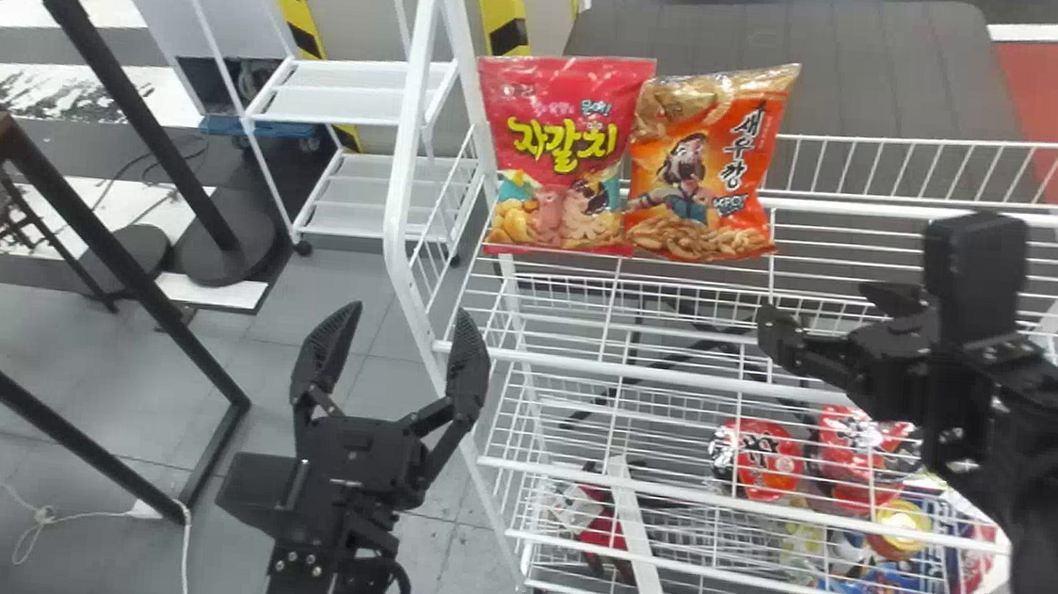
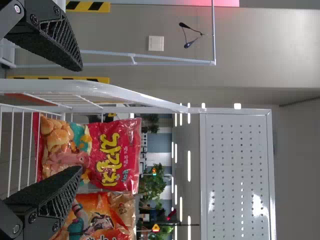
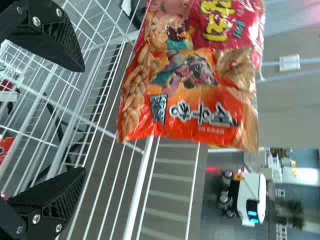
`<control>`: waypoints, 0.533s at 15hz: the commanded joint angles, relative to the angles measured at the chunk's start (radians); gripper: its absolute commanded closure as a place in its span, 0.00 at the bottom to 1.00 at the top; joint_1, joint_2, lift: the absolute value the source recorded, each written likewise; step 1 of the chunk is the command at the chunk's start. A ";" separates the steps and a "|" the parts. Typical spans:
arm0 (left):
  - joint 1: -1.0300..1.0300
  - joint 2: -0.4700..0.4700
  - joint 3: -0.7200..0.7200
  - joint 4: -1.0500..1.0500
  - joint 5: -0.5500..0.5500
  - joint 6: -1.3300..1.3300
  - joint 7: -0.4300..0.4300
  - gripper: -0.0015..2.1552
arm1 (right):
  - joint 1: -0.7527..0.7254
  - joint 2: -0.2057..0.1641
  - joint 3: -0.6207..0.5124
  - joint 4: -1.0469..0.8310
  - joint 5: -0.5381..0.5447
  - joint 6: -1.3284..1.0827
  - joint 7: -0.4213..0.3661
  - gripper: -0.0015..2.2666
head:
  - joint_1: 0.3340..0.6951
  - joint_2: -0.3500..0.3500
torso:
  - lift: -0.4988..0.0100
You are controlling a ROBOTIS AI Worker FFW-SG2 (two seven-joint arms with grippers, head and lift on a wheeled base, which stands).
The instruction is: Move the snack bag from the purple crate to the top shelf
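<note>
Top shelf [image 1: 674, 378] holds 2 snack bags [image 1: 557, 181] (1 part-hidden).

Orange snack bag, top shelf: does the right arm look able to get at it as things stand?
Probably yes: the right claw is open, with nothing seen between it and the orange bag; the pink bag crowds one side.

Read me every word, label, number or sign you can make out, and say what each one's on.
"자갈치": the pink snack bag.
"새우깡": the orange snack bag.
Too small or blurred to read: the finer print on both bags, and any on the red packs lower down.
</note>
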 commanded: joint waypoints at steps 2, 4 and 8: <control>0.002 0.001 0.001 -0.002 0.001 0.008 -0.002 0.06 | 0.157 -0.016 -0.106 -0.175 -0.064 0.021 0.030 0.06 | 1.00 0.74 | 0.98; 0.006 0.001 0.001 -0.005 0.001 0.023 -0.008 0.06 | 0.227 -0.016 -0.201 -0.193 -0.136 -0.127 0.057 0.06 | 1.00 0.71 | 0.98; 0.011 0.006 0.004 -0.004 0.001 0.027 -0.010 0.06 | 0.307 -0.011 -0.294 -0.109 -0.211 -0.556 0.122 0.05 | 1.00 0.59 | 0.98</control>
